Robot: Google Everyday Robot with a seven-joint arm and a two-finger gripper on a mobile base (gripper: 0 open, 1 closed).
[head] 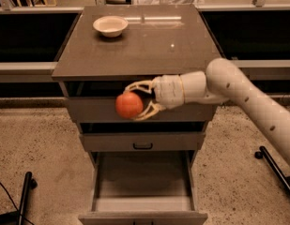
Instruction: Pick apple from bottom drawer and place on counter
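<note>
**A:** Where does the job stand?

**B:** About halfway, by my reading. The apple (129, 105) is out of the bottom drawer (142, 182), which stands pulled open and shows only its bare grey floor. The gripper (133, 103) is clamped on the apple, 1 finger curving over the top and 1 under it. The arm (238, 90) reaches in from the right.

**A:** How high is the apple?

**B:** It hangs in the air in front of the top drawer (95, 110), just below the front edge of the counter (135, 50) and above the middle drawer (182, 142). It touches nothing but the fingers.

**A:** So what is left?

**B:** 2 things, I judge. It has to rise past the slab's edge and travel in over the top, and then be set down and released. The white bowl (110, 26) sits near the back left corner, well apart from the apple, so the front of the top looks open for it.

**A:** Any worry?

**B:** The counter's lip overhangs the drawers, so the apple needs to clear it going up.
</note>
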